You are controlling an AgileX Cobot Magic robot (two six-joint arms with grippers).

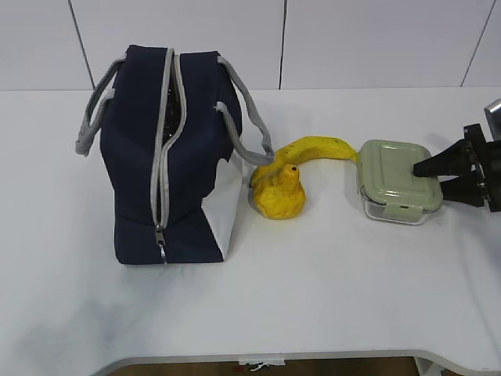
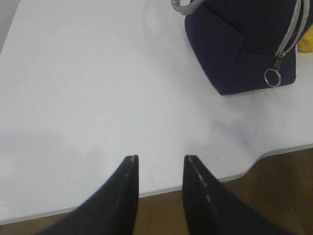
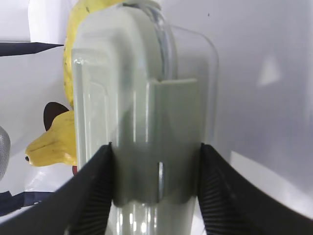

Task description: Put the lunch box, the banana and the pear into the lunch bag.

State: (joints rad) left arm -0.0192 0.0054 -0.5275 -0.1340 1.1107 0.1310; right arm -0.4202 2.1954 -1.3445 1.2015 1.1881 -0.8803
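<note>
The navy lunch bag (image 1: 168,157) stands on the left of the white table, its grey zipper open along the top. The pear (image 1: 279,192) sits just right of the bag, with the banana (image 1: 317,149) curving behind it toward the lunch box (image 1: 395,176). The box rests on the table with its green lid on. My right gripper (image 1: 429,178) grips the box's right end, one finger above the lid and one below. In the right wrist view the gripper (image 3: 156,147) presses both sides of the box's clip (image 3: 156,127). My left gripper (image 2: 160,157) is open and empty over the table's front edge, away from the bag (image 2: 244,44).
The bag's grey handles (image 1: 98,110) hang out to both sides. The table's front edge (image 1: 274,359) runs well below the objects. The pear (image 3: 49,142) and banana (image 3: 73,58) lie just beyond the box in the right wrist view.
</note>
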